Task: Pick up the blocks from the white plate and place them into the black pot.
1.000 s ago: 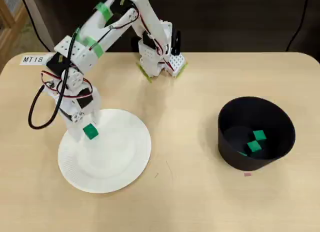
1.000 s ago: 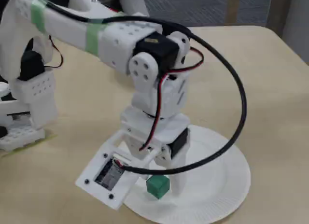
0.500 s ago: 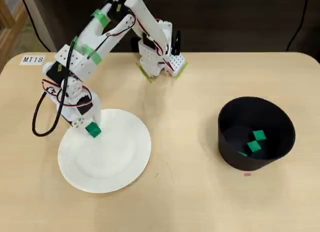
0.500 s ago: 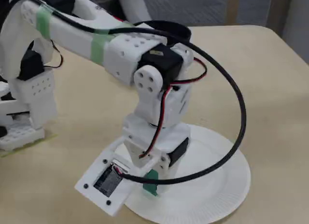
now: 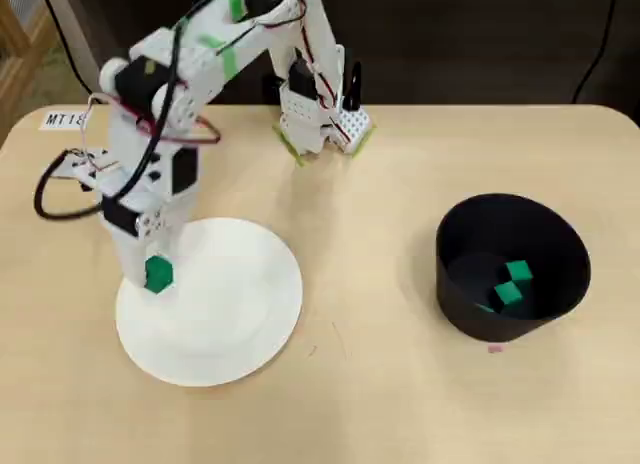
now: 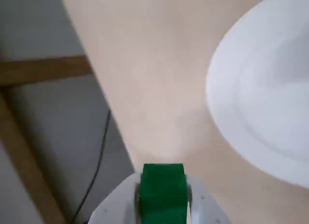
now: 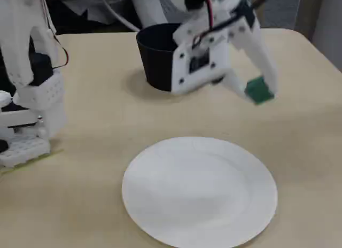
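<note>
I am holding one green block (image 5: 158, 274) clamped between my two white fingers (image 7: 270, 79), raised clear above the white plate (image 5: 240, 324), as the fixed view shows. My gripper (image 5: 155, 276) is hanging over the plate's left edge in the overhead view. My arm (image 5: 205, 54) is reaching from its base (image 5: 320, 119) at the far edge of the table (image 5: 380, 404), arching up and leftward, then folding down at the wrist so the fingers are pointing toward the plate. Green tape bands (image 5: 232, 2) are wrapping the upper link, and red and black wires (image 5: 70, 199) are looping loose beside the wrist.

In the wrist view, the block (image 6: 163, 190) is sitting squarely in my grip at the bottom of the frame, with the plate's rim (image 6: 227, 132) off to the right.

The black pot (image 5: 560, 254) is standing well apart at the right of the table, with green blocks (image 5: 512, 282) lying inside it.

A white label (image 5: 66, 118) at the table's far left corner is reading "MT18".
</note>
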You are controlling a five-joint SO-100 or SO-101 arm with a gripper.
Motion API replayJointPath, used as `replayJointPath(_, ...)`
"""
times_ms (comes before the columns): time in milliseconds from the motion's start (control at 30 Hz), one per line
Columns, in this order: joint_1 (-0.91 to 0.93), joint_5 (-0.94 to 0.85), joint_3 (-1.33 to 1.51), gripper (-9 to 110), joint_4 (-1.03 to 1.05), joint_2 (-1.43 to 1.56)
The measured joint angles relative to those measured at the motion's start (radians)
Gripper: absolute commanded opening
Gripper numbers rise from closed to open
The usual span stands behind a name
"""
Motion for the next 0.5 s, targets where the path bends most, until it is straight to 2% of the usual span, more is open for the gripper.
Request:
replayJointPath(167, -0.27, 0.043, 0.066, -2, -0.058, 0.21)
replayJointPath(333, -0.515, 0.15, 0.365, -2, -0.189, 0.449)
replayJointPath(500, -0.689, 0.156, 0.554, -2, -0.213, 0.561)
